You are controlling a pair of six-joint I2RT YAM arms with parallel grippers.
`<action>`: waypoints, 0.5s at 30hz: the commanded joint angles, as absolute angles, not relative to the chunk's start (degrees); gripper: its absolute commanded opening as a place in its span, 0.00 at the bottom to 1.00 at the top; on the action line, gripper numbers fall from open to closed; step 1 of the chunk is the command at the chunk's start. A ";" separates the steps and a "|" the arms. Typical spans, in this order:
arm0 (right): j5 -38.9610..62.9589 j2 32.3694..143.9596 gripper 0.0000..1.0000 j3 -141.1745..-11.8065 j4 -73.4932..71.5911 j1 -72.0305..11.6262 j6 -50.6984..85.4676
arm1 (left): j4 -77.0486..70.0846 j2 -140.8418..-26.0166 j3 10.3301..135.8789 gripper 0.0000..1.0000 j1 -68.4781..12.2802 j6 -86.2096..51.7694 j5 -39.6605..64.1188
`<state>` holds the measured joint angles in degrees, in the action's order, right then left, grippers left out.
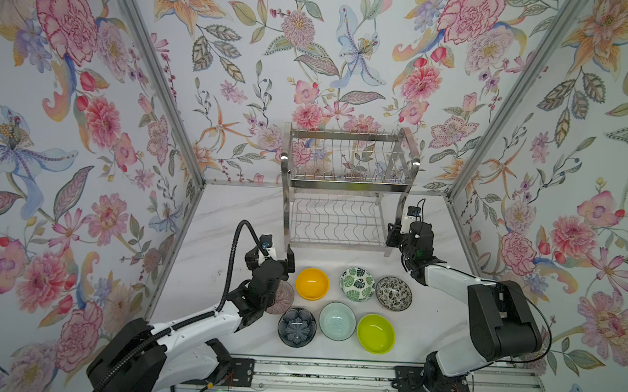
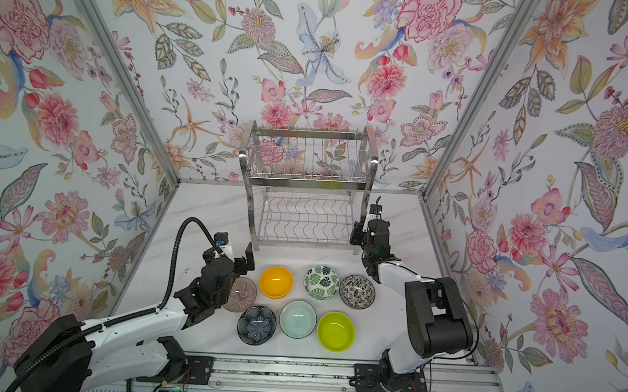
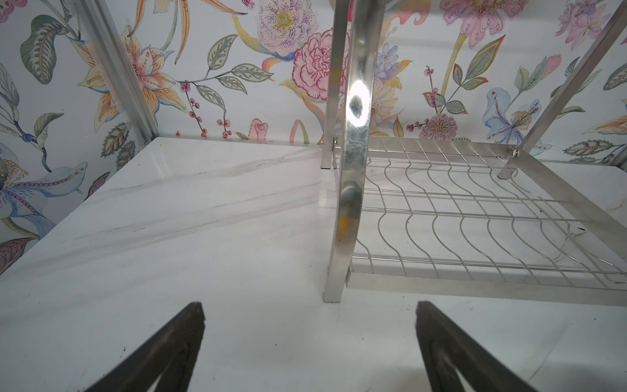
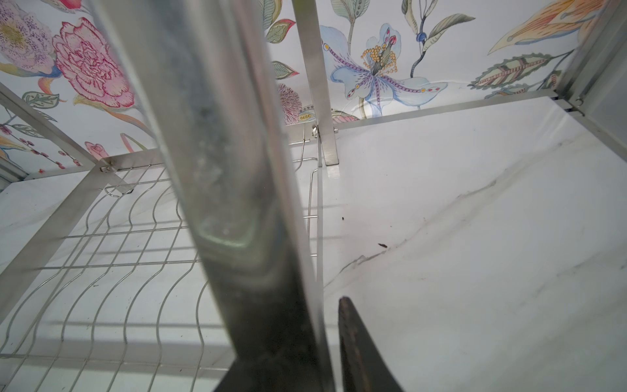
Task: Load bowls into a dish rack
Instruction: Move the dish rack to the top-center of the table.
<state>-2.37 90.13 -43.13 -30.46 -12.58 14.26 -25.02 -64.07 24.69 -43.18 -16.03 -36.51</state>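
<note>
Dark fingers [image 4: 359, 346] of the right gripper [image 1: 392, 236] show at the bottom edge of the right wrist view, tight beside the front right leg of the dish rack [image 1: 346, 185]. Its jaws are drawn in narrow around that leg, so I read this as a clamp on the rack at its 4 o'clock corner. Opposite, the left gripper [image 3: 310, 305] is spread fully wide and holds nothing, facing the other front leg from the 8 o'clock side, apart from it. Likely reason: steady or shift the rack before loading (my judgement, not observed). The dish rack stands at 12 o'clock on the marble table [image 1: 230, 218], both tiers empty as far as visible. All seven bowls sit upright toward its 6 o'clock in two rows: pink ribbed bowl [image 1: 283, 298] (partly under the left wrist), orange-yellow bowl [image 1: 312, 283], leaf-print bowl [image 1: 356, 284], floral bowl [image 1: 393, 293]; then blue-grey bowl [image 1: 296, 327], mint bowl [image 1: 337, 320], lime bowl [image 1: 376, 333]. None loaded yet.
</note>
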 commanded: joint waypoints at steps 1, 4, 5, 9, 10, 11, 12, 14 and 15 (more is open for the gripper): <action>-4.33 91.76 0.21 -45.68 -30.81 -12.32 19.62 | -22.87 -63.50 26.31 0.99 -42.74 -17.46 -38.33; -4.50 92.48 0.22 -47.12 -29.56 -12.23 16.91 | -22.29 -63.13 26.72 0.99 -42.30 -17.64 -37.59; -4.57 92.80 0.22 -47.64 -29.00 -12.13 15.99 | -22.17 -63.08 26.81 0.99 -42.22 -17.53 -37.38; -4.50 94.53 0.22 -50.01 -26.28 -11.66 13.40 | -21.14 -63.31 27.25 0.99 -40.80 -18.72 -34.16; -4.23 94.76 0.22 -50.33 -25.94 -11.61 13.00 | -20.15 -63.52 27.71 0.99 -40.34 -19.39 -33.29; -3.57 95.00 0.23 -50.75 -25.70 -11.64 12.60 | -19.11 -63.84 28.28 0.99 -40.08 -20.00 -32.66; -3.13 95.07 0.25 -51.10 -25.24 -11.84 12.43 | -18.16 -64.13 28.76 0.99 -40.04 -20.38 -32.31; -2.90 94.89 0.28 -51.67 -24.08 -12.19 12.39 | -16.58 -64.42 29.52 0.99 -40.06 -20.64 -32.16; -2.89 94.54 0.30 -51.83 -23.59 -12.36 12.39 | -15.89 -64.51 29.82 0.99 -40.04 -20.58 -32.04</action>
